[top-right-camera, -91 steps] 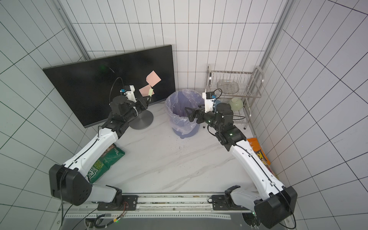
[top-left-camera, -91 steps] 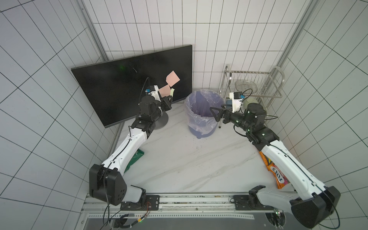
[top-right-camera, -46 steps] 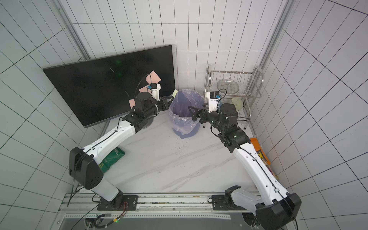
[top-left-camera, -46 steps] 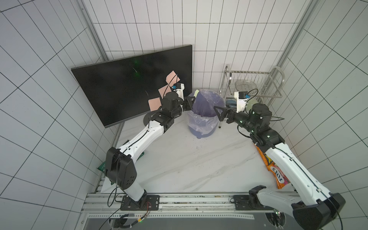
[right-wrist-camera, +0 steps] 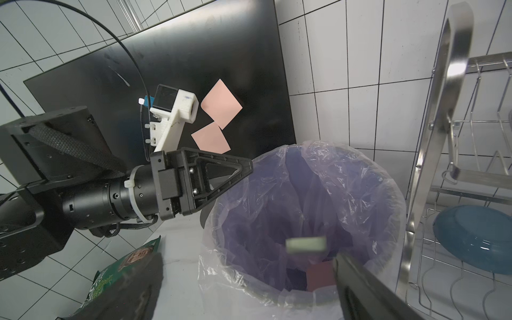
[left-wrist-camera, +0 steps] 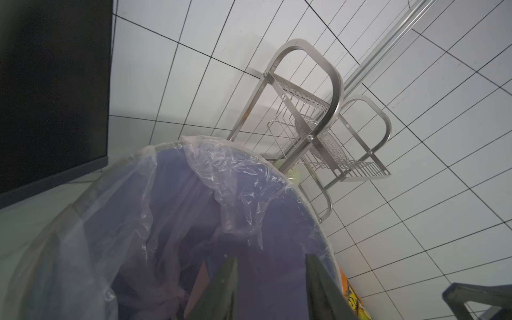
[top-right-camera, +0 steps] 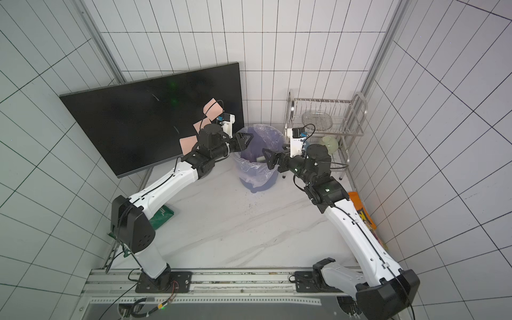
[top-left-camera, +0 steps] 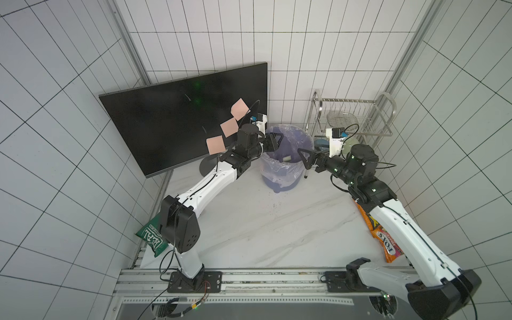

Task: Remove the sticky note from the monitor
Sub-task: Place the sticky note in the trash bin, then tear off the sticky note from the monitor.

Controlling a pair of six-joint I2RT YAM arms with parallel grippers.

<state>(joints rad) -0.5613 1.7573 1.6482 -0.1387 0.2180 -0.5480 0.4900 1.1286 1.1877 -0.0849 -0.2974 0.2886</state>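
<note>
Now you seem to be at the drop: your left gripper (left-wrist-camera: 270, 260) hangs over the bin (top-left-camera: 277, 180), jaws spread and empty, a pale note (right-wrist-camera: 306, 245) blurred inside its mouth. Your right gripper (top-left-camera: 302, 159) is spread too. Three pink notes (top-left-camera: 229, 127) cling to the monitor (top-left-camera: 171, 124); next, pinch one loose edge.

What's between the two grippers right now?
The lined purple bin: in both top views its open mouth lies between the left gripper and the right gripper.
</note>
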